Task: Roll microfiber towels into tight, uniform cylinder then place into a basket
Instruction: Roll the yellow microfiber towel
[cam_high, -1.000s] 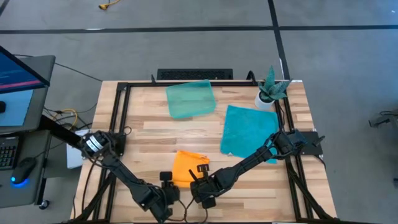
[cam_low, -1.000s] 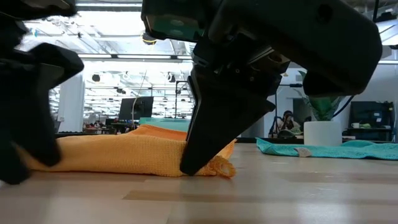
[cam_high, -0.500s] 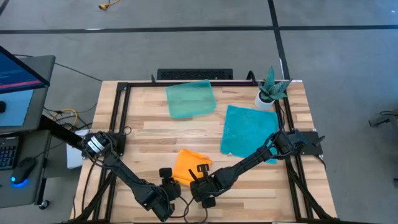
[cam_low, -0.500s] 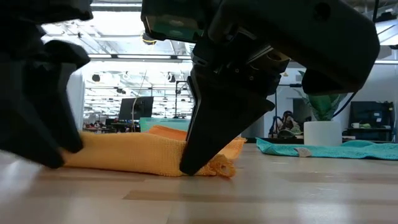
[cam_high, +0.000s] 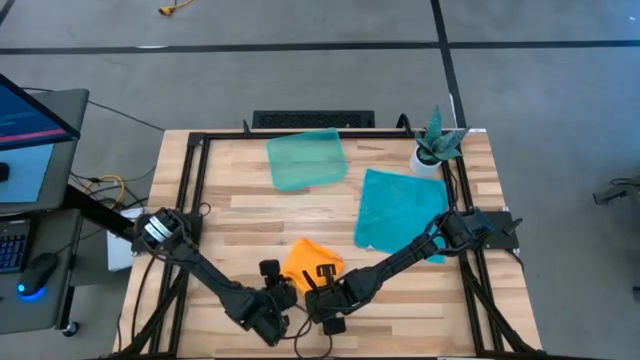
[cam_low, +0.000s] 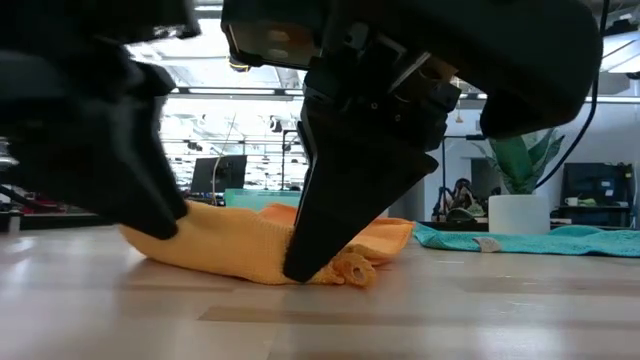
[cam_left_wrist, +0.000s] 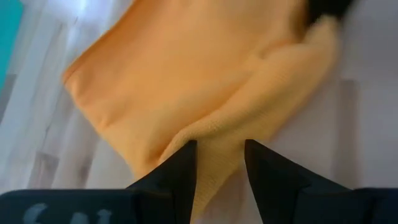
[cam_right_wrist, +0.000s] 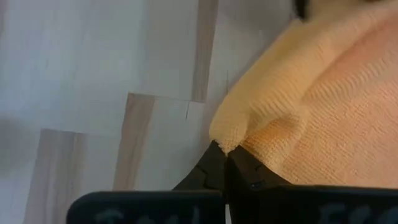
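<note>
The orange towel (cam_high: 312, 260) lies bunched on the table near its front edge and shows in the low view (cam_low: 240, 250). My left gripper (cam_high: 283, 291) is part open at its near left end. My right gripper (cam_high: 323, 287) is shut on its near right corner. The teal towel (cam_high: 398, 210) lies flat on the table at the right. The pale-green tray (cam_high: 307, 160) rests on the table at the back. My left gripper holds its two fingers apart at the orange towel's near left end (cam_left_wrist: 219, 163). The fingers slant down from the near side. The towel's end rests on the table. My right gripper pinches the orange towel's near right corner (cam_right_wrist: 231, 138) between its shut fingertips. The fingers slant down from the near side (cam_low: 300, 268). The corner lies on the table, and a small curl of cloth (cam_low: 352, 268) sticks out beside them.
A small white pot with a green plant (cam_high: 433, 148) stands at the back right corner. Black frame rails (cam_high: 190, 190) run along the table's left and right sides. A desk with a monitor (cam_high: 30, 130) stands off to the left.
My left gripper has moved up and toward the table's back edge, bringing the orange towel's left end with it. The towel has bunched up shorter and higher, and its right corner has stayed in my right gripper.
</note>
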